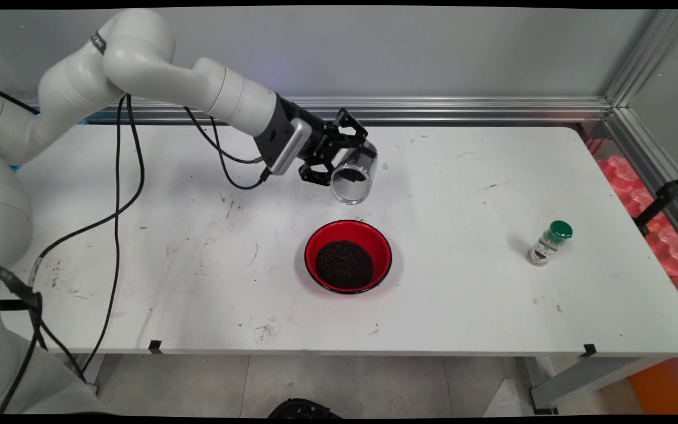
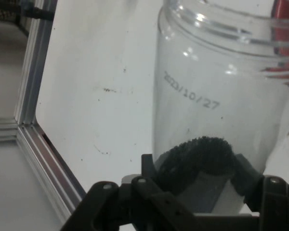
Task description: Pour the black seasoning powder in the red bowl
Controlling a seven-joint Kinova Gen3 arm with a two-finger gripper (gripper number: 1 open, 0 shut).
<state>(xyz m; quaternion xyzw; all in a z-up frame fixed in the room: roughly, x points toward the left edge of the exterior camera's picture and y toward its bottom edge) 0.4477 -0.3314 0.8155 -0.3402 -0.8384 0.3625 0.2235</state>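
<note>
Your black two-finger gripper (image 1: 345, 154) has its jaws clamped on the clear plastic jar (image 1: 353, 175), tilted above the counter (image 1: 492, 294) just beyond the red bowl of dark grains (image 1: 348, 257); leftover grains could miss the bowl; it could slip.

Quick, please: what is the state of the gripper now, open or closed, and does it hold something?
Gripper: closed on a clear plastic jar, tilted, held above the table.
</note>
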